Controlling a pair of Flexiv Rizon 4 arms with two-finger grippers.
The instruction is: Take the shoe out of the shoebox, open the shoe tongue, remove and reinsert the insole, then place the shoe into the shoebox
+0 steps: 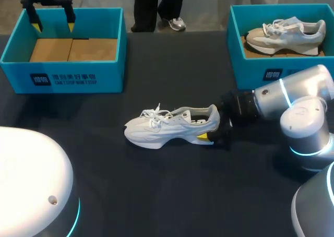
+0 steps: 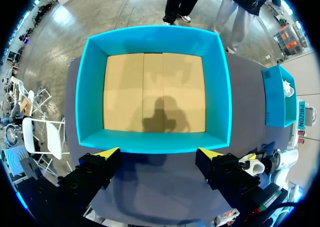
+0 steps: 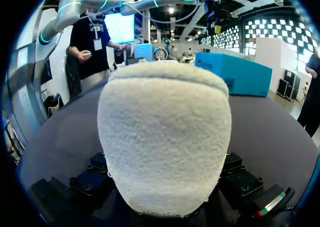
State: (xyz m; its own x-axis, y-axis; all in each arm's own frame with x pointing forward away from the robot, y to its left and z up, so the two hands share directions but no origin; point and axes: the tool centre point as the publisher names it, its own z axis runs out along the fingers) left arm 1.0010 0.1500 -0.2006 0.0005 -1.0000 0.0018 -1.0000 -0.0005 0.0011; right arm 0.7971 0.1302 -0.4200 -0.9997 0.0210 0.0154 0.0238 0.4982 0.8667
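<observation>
White mesh lace-up sneaker lies on dark bench, long axis left-right, heel at the nearer right end effector, grip undeterminable; left end effector spread, well apart over empty teal cardboard shoebox.

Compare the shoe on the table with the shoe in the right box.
The shoe on the table is white, with its heel at the right gripper. The shoe in the right box is greyer and sits untouched in that shoebox. Both stand on their soles, toes toward my left.
</observation>
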